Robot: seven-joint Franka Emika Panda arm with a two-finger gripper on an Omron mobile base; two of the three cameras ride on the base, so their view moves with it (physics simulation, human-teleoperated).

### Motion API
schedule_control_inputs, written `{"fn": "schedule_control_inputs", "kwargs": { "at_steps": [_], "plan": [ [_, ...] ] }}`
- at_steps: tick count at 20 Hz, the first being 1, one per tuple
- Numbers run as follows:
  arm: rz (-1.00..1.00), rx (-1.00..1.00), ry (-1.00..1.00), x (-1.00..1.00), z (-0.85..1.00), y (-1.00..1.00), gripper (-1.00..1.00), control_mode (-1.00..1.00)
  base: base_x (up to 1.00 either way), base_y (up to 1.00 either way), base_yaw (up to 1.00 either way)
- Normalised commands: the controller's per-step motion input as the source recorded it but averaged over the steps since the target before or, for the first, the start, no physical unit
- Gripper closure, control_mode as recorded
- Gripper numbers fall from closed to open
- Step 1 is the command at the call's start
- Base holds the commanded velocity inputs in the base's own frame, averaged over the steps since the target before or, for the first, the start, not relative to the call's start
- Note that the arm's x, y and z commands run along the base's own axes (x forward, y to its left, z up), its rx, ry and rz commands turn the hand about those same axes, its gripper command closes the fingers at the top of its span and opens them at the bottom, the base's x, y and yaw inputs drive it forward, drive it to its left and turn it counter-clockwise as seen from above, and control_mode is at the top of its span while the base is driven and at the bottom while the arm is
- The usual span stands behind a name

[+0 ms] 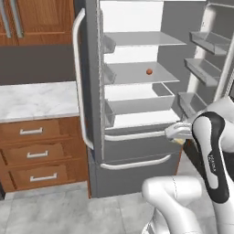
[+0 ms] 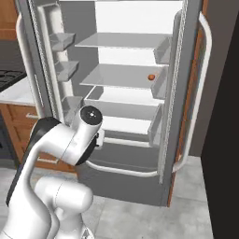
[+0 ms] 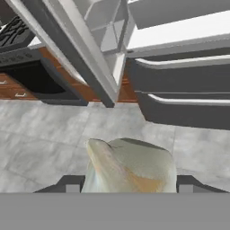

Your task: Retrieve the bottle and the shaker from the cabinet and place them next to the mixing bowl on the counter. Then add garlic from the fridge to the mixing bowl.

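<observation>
Matt grey metal fridge (image 1: 137,173), glossy wooden drawers (image 1: 36,155), polished marble counter (image 1: 36,100).

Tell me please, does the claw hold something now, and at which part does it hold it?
Yes. The claw holds the garlic, gripping it at its lower part on both sides; its pointed end sticks out past the tips.

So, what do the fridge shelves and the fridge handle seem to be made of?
The fridge shelves look like pale grey plastic or frosted glass: flat, thin, matte, no reflections. The fridge handle looks like light brushed metal, a smooth curved bar with soft shading. Since everything is rendered, both are guesses.
</observation>
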Motion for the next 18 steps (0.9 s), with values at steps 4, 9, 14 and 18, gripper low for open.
{"fn": "schedule_control_inputs", "kwargs": {
  "at_steps": [4,9,14,18],
  "plan": [
    [0.0,0.0,0.0,0.0,0.0,0.0,1.0,1.0,-0.32,1.0,0.06],
    [0.0,0.0,0.0,0.0,0.0,0.0,1.0,1.0,-0.12,1.0,0.06],
    [0.0,0.0,0.0,0.0,0.0,0.0,1.0,1.0,-0.01,1.0,0.08],
    [0.0,0.0,0.0,0.0,0.0,0.0,1.0,1.0,0.0,1.0,0.08]
  ]
}}
